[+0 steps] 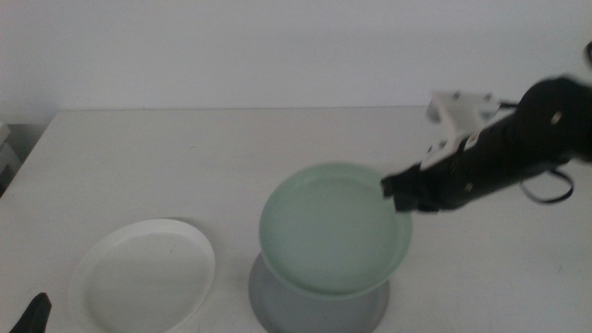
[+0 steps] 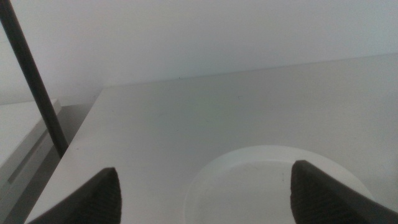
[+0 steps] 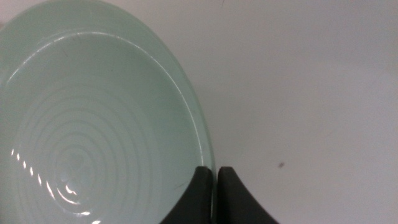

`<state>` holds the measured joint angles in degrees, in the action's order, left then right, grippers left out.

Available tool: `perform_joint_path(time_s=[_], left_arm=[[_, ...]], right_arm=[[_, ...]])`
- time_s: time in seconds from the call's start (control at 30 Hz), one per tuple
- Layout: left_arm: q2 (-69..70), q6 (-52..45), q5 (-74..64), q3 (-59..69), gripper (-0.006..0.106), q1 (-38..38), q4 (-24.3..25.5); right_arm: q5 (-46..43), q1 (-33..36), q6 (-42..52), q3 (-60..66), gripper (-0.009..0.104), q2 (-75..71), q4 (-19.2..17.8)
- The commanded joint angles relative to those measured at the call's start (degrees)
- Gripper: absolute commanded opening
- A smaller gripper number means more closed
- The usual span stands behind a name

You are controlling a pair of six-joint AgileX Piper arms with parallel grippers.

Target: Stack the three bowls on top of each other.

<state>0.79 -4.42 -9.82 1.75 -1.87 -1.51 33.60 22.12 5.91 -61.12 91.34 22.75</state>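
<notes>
The pale mint green bowl [image 1: 333, 229] hangs tilted just above the grey bowl [image 1: 319, 301], which rests on the table near the front edge. My right gripper [image 1: 400, 191] comes in from the right and is shut on the green bowl's right rim [image 3: 208, 158]; the right wrist view shows both jaws pinching that rim. To the left lies the white bowl [image 1: 143, 274] flat on the table. My left gripper [image 1: 32, 314] waits at the bottom left corner, open, with the white bowl [image 2: 273, 183] ahead of its jaws.
A white wall runs behind the pale tabletop [image 1: 185, 157]. A thin dark pole [image 2: 31, 81] stands off the table's left edge beside a low white surface.
</notes>
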Motion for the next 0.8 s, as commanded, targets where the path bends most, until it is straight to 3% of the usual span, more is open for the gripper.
perform_joint_path(time_s=[0.0, 0.53, 0.6, 0.77], left_arm=[[0.72, 0.29, 4.47, -0.27, 0.104, -0.45, -0.11], [0.72, 0.29, 4.47, -0.27, 0.104, -0.45, -0.11], [0.72, 0.29, 4.47, -0.27, 0.104, -0.45, -0.11], [0.72, 0.29, 4.47, -0.27, 0.104, -0.45, -0.11]], right_arm=[[-6.1, 2.02, -0.88, 0.86, -0.001, -1.59, 0.7], [-9.39, 5.56, -0.42, 1.84, -0.001, 5.45, 0.88], [-8.97, 5.56, -0.42, 1.84, 0.002, 5.45, 0.84], [-7.11, 5.56, -0.42, 1.84, 0.029, 5.34, 0.97]])
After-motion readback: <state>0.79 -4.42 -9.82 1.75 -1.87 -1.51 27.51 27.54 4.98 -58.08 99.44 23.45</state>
